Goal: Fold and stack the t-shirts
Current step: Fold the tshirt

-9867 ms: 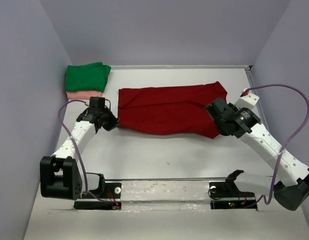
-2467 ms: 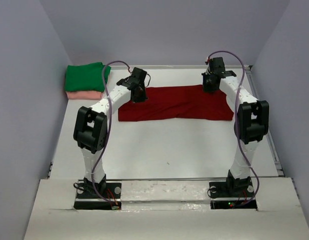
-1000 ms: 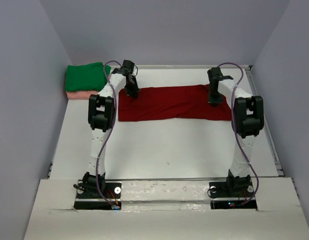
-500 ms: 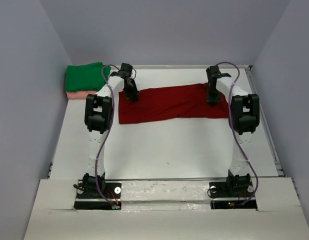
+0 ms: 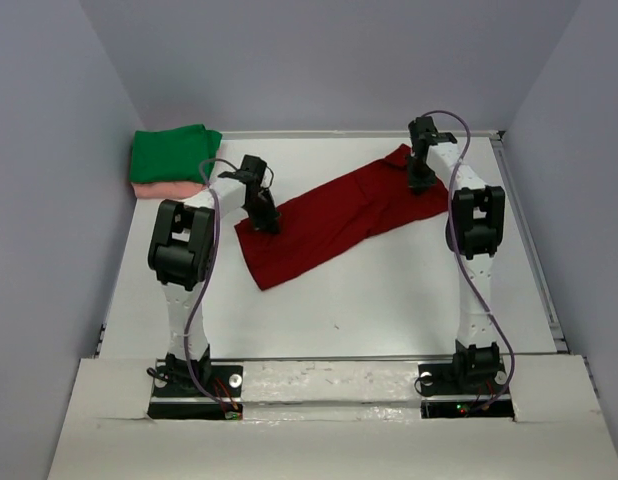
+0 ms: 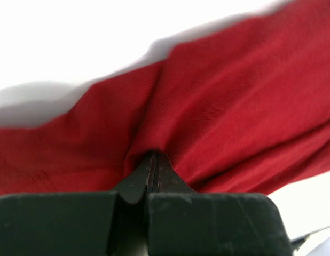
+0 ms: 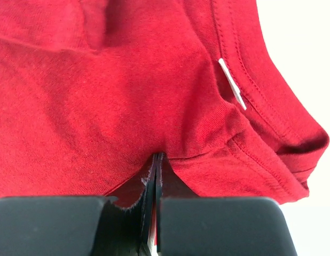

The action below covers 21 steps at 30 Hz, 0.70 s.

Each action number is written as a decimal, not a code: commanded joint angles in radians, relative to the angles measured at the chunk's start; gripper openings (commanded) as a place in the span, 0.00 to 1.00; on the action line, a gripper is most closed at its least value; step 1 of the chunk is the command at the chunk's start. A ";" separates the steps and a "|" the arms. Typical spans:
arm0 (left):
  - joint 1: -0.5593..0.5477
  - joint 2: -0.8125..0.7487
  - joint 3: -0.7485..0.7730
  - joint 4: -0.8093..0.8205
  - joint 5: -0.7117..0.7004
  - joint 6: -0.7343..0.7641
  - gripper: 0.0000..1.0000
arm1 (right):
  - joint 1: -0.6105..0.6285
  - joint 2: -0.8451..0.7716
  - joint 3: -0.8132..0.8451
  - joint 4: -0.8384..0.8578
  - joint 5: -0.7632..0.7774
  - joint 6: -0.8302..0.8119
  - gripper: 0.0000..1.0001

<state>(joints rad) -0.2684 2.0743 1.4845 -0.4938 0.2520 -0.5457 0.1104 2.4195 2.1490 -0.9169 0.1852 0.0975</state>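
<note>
Jaws of the left gripper [image 5: 268, 222] are pinching a fold of the dark red t-shirt [image 5: 329, 215], which is lying slantwise across the table [image 5: 389, 300]; farther back, the right gripper [image 5: 422, 180] is clamping it near the collar, while the green t-shirt [image 5: 172, 153] is sitting folded on the pink t-shirt [image 5: 164, 189] at the far-left corner

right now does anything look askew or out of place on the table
The dark red t-shirt lies askew, slanting from far right to near left, bunched where the left gripper and right gripper pinch it. The green t-shirt sits folded on the pink t-shirt.
</note>
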 commanded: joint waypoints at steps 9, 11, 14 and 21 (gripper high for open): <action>-0.322 -0.128 -0.265 -0.023 0.039 -0.114 0.00 | 0.000 0.164 0.208 -0.063 -0.150 -0.087 0.00; -0.374 -0.132 -0.265 -0.029 0.049 -0.128 0.00 | 0.000 0.188 0.241 -0.074 -0.165 -0.087 0.00; -0.465 -0.149 -0.268 -0.042 0.049 -0.177 0.00 | 0.000 0.197 0.278 -0.074 -0.176 -0.125 0.00; -0.626 -0.163 -0.219 -0.040 0.105 -0.275 0.00 | 0.000 0.257 0.394 -0.088 -0.312 -0.166 0.00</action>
<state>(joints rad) -0.8261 1.9320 1.2556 -0.4667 0.3145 -0.7479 0.1104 2.6034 2.4775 -0.9775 -0.0101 -0.0322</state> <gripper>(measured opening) 0.011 0.010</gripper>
